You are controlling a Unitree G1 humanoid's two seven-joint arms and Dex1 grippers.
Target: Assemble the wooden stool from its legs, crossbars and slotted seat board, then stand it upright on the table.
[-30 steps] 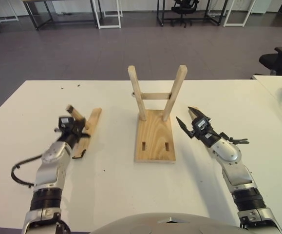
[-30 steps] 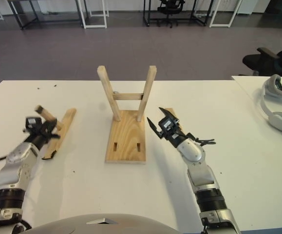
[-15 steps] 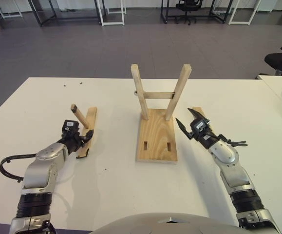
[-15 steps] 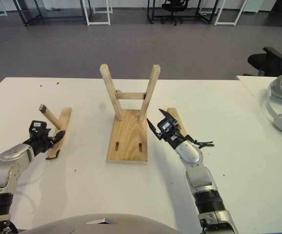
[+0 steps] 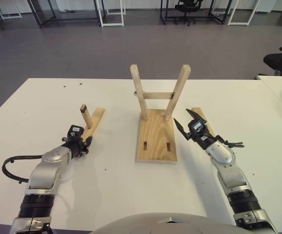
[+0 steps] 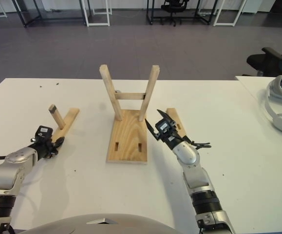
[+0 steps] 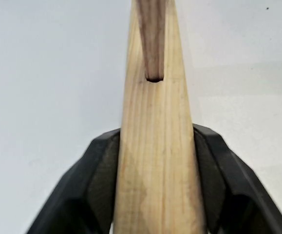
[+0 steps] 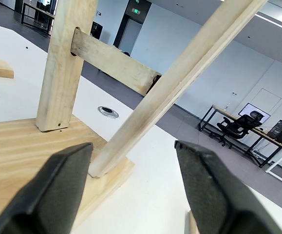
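Table [image 5: 115,183] w/ seat board [image 5: 155,142]; L end effector [image 5: 82,145] grips leg [image 5: 95,120].

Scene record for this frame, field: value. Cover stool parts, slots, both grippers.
seat board: flat on the table
fitted: two legs joined by a crossbar, standing at the board's far end
slots: two at the near end, empty
left gripper: shut on a loose leg lying left of the board
right gripper: open, empty, by the board's right edge
spare leg: flat, just behind right gripper
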